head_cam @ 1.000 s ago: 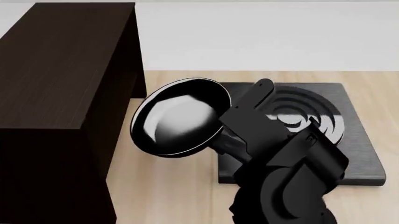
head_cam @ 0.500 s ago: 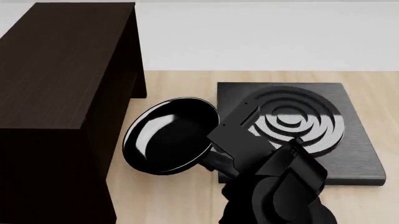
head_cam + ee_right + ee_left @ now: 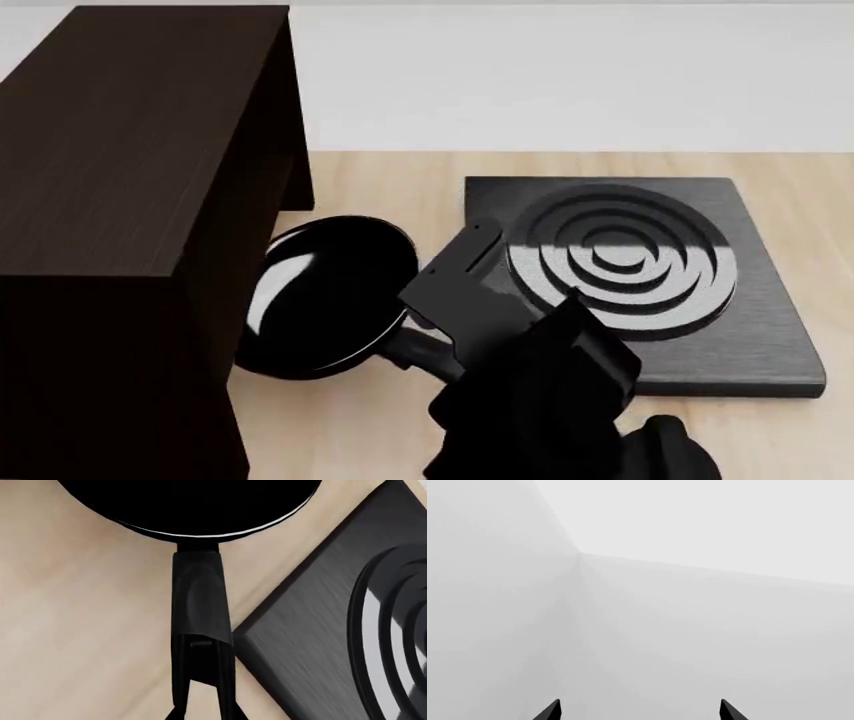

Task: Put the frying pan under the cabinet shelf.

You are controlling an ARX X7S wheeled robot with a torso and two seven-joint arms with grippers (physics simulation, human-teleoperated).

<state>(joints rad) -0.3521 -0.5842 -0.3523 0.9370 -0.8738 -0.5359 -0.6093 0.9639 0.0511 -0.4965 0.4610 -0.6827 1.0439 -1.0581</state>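
Note:
The frying pan [image 3: 327, 295] is round, black and glossy, and hangs tilted just above the wooden table, its rim close to the right side of the cabinet shelf [image 3: 120, 150], a large dark brown box. My right gripper [image 3: 430, 345] is shut on the pan's long black handle [image 3: 200, 600]; in the right wrist view my right gripper [image 3: 203, 715] grips the handle's end, with the pan [image 3: 187, 505] beyond it. My left gripper [image 3: 639, 715] is open and empty, facing blank pale walls. It does not show in the head view.
A square black plate with concentric rings [image 3: 627, 260] lies on the table right of the pan, and its corner shows in the right wrist view [image 3: 320, 630]. Light wooden tabletop [image 3: 387, 175] lies between the cabinet and the plate. A pale wall stands behind.
My right arm has moved left and down with the pan. The pan has gone from beside the ringed plate to close against the cabinet's side, and its whitish sheen has faded.

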